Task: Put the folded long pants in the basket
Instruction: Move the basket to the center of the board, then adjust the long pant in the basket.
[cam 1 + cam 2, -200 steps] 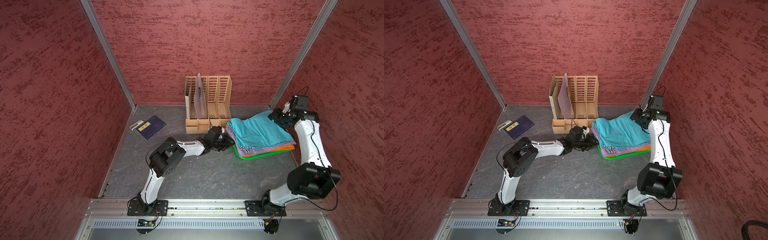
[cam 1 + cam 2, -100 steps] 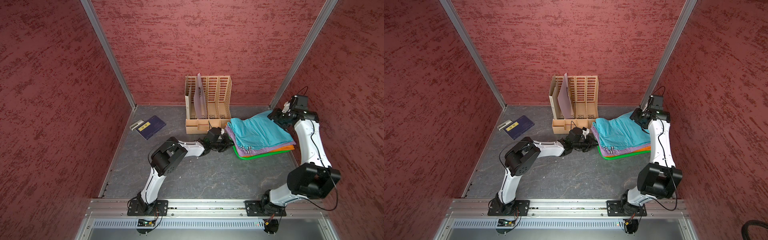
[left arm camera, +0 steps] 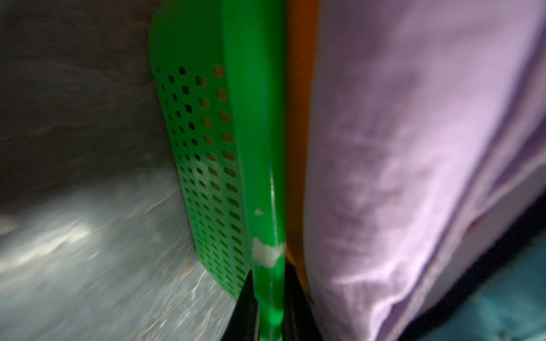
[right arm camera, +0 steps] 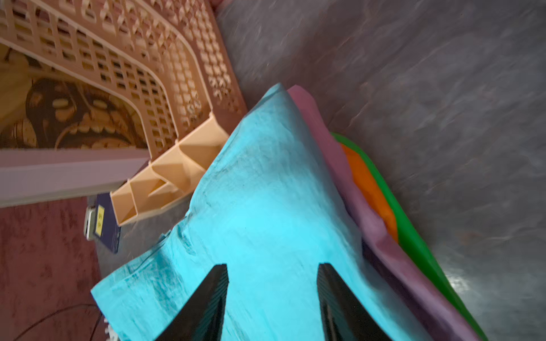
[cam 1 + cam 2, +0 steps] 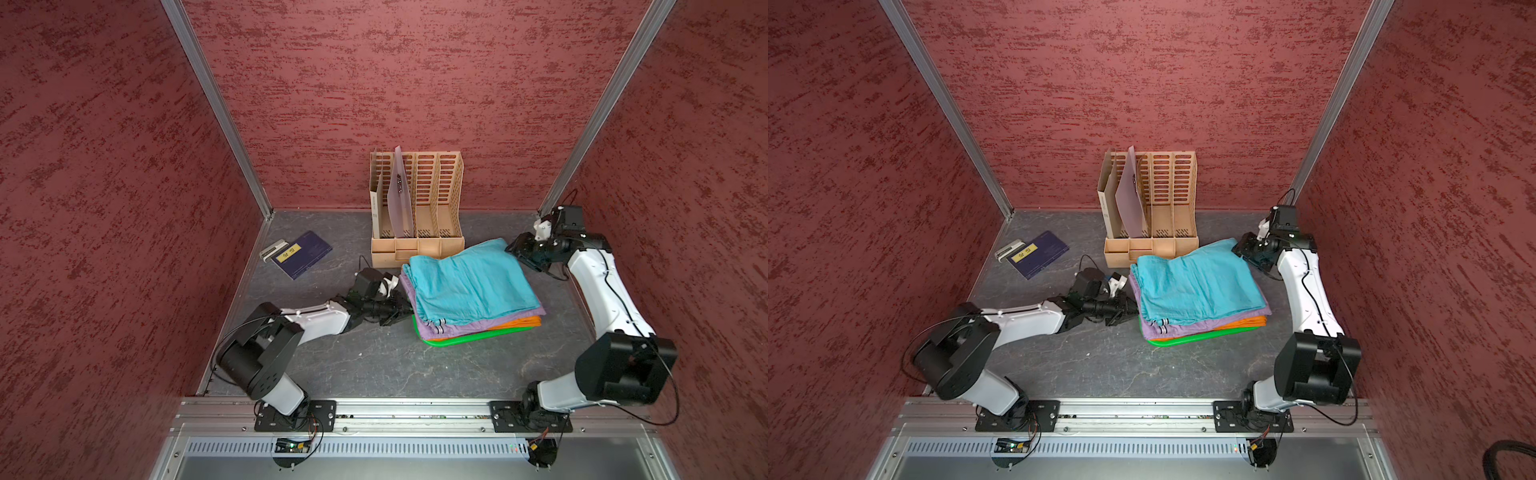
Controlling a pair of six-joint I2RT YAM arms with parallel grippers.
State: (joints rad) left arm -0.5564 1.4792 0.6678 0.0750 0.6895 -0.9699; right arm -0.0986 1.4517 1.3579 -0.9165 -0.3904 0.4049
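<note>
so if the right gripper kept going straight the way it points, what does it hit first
Most likely the turquoise pants on top: the right gripper points low across them, jaws apart. Beyond the cloth stands the beige file rack, but depth is unclear.

Back against the red textured wall (image 5: 374,83) there's a beige slotted plastic file organizer (image 5: 449,187), standing upright. A pale lilac-grey plastic sheet (image 5: 400,199) and a tan cardboard folder (image 5: 376,208) lean in its left-hand slots. Further left, a flat dark blue booklet (image 5: 309,251) with a yellow label lies on the dark grey marbled tabletop (image 5: 374,365). A small white-grey gadget (image 5: 272,249) sits right up against the booklet's edge.
</note>
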